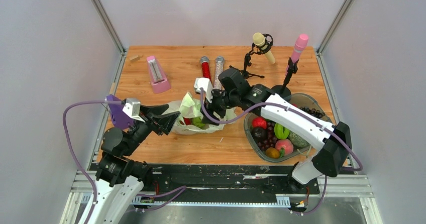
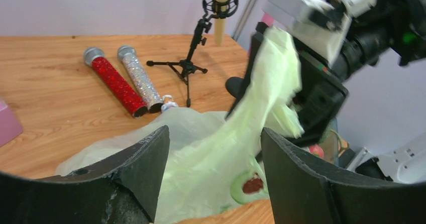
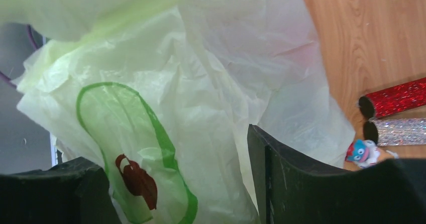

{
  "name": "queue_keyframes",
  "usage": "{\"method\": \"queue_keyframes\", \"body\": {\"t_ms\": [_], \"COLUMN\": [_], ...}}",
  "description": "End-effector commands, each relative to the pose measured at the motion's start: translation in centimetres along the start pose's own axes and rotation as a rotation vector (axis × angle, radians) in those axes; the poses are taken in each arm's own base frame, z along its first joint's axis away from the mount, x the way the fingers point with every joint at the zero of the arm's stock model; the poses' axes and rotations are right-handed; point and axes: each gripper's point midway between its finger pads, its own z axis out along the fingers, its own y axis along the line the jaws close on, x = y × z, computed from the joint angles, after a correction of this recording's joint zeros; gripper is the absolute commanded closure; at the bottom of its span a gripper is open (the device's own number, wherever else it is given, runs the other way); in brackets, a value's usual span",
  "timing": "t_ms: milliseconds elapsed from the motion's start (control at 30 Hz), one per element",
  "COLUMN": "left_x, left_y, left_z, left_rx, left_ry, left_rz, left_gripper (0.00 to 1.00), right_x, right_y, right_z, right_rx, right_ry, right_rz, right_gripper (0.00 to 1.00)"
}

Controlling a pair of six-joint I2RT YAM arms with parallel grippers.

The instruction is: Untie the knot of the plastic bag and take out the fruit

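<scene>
The pale green and white plastic bag [image 1: 193,114] lies at the table's middle, one flap standing up. A red fruit [image 1: 187,120] and a light green fruit [image 1: 199,123] show in its mouth; both are hidden in the wrist views. My right gripper [image 1: 212,108] hangs over the bag's right side, open, with bag film [image 3: 201,83] between its fingers [image 3: 296,179]. The film's print is a green ring with a dark red blot. My left gripper [image 1: 175,117] is open and empty, just left of the bag, its fingers [image 2: 145,158] framing the raised flap [image 2: 271,68].
A grey bowl [image 1: 305,99] of mixed fruit stands to the right. Red [image 1: 205,68] and silver [image 1: 219,67] glitter microphones lie behind the bag. Two microphone stands [image 1: 261,43] [image 1: 300,45] stand at the back right, a pink metronome [image 1: 158,76] at the back left.
</scene>
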Motion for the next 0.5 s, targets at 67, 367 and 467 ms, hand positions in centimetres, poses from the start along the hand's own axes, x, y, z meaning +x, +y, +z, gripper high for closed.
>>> {"method": "queue_keyframes", "body": {"t_ms": [67,367,467], "left_x": [-4.7,-7.8,-6.0], "left_y": [1.1,2.3,2.1], "left_z": [0.3,6.2,9.4], "left_rx": [-0.138,-0.193,-0.118], "left_ry": [-0.070,0.059,0.193], "left_rz": [0.023,0.065,0.058], "left_gripper": [0.20,0.16,0.16], "right_x": [-0.3,0.2,0.4], "right_y": [1.9,4.5,4.3], "right_z": [-1.4,-3.4,-3.8], "right_rx": [0.090,0.172,0.216], "right_ry": [-0.097,-0.354,-0.410], "right_rz": [-0.064,-0.104,-0.086], "right_gripper": [0.41,0.46,0.48]}}
